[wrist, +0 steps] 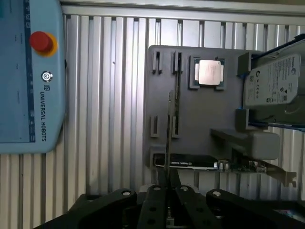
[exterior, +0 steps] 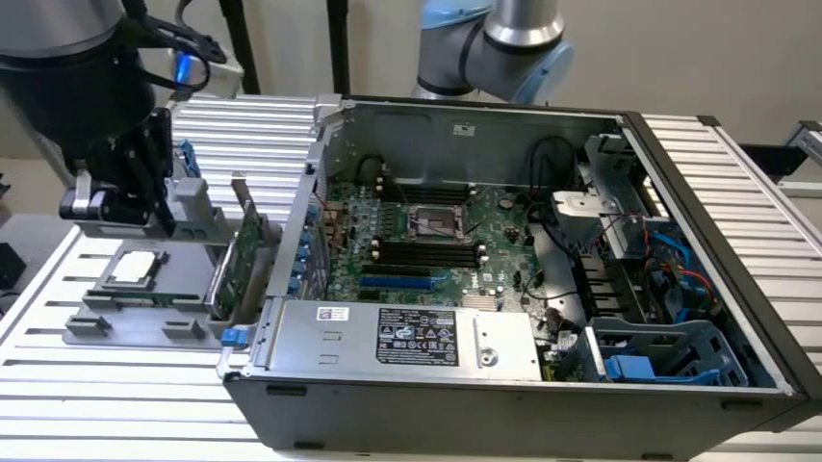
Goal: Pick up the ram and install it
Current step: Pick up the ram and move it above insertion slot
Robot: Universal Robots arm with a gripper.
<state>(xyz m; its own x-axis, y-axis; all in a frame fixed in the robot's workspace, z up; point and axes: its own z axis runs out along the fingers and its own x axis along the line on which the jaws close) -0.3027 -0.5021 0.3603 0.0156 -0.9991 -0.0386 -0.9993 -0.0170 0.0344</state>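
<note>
Gripper closed on ram, thin stick seen edge-on, above gray parts tray, at exterior view's left of open computer case. Risk: narrow pinch lets stick tilt or slip; tilted stick would jam at memory slots.

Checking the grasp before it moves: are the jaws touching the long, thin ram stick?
Touching. The wrist view shows the long, thin ram stick, seen edge-on, with its near end pinched between the jaws of the black gripper.
</note>
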